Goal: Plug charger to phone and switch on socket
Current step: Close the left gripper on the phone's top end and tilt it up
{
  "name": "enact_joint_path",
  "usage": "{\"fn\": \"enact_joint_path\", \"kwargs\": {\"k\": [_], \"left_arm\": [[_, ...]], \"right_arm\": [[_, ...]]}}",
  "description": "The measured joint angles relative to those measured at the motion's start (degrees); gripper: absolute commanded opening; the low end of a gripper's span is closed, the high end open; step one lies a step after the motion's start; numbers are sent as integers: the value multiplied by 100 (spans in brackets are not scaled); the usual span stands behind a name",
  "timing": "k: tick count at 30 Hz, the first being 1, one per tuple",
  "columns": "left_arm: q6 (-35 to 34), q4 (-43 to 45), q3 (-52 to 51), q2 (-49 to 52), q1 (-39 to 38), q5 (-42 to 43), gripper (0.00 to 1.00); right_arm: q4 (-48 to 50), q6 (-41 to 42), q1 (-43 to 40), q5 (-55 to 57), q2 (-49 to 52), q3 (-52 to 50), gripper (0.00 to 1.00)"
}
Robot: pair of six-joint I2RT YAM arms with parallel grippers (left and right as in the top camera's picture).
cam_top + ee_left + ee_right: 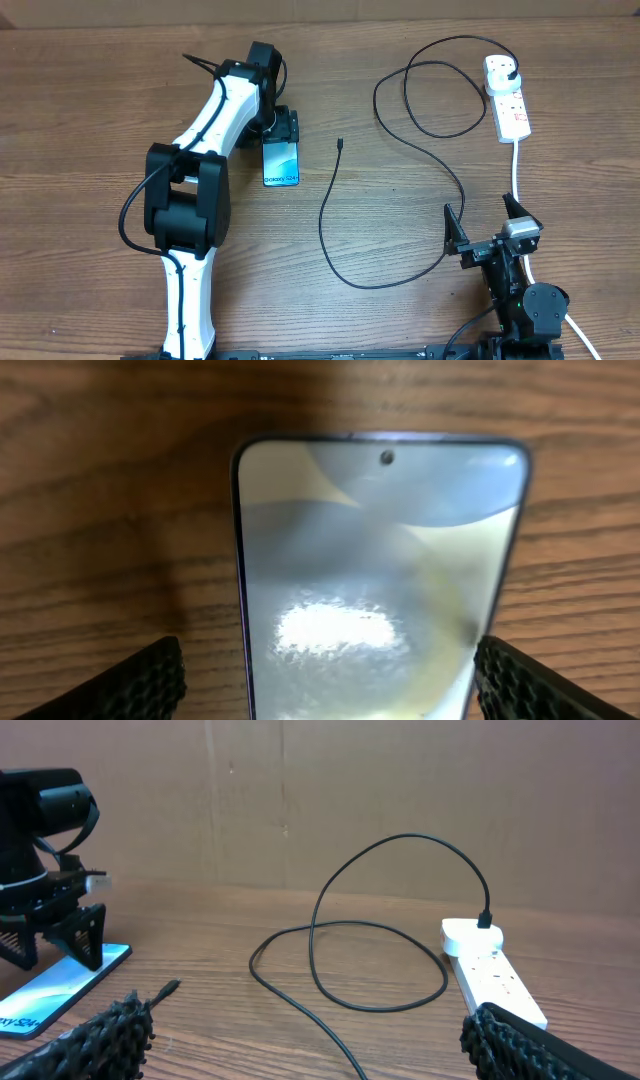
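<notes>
Holds left gripper (281, 128) over the top end of the phone (282, 163), jaws apart, 1 finger off each long edge, gripping nothing. Has charger (341, 145) tip lying loose just right of the phone, cable looping away to the socket (507, 97) far right of the phone. Holds right gripper (483, 222) well right of the phone, jaws wide apart, empty

The far end of the phone (283, 168) lies under the left gripper (282, 134) in the overhead view, where whether the socket (508, 100) is switched on is too small to tell. The left wrist view's bottom edge cuts off the phone's lower part.
</notes>
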Motion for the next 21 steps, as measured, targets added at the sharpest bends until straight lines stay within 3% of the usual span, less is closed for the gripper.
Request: {"fn": "enact_joint_path", "kwargs": {"k": [21], "left_arm": [[101, -46, -70, 2, -256, -94, 87]], "right_arm": [[0, -2, 0, -2, 0, 0, 100]]}}
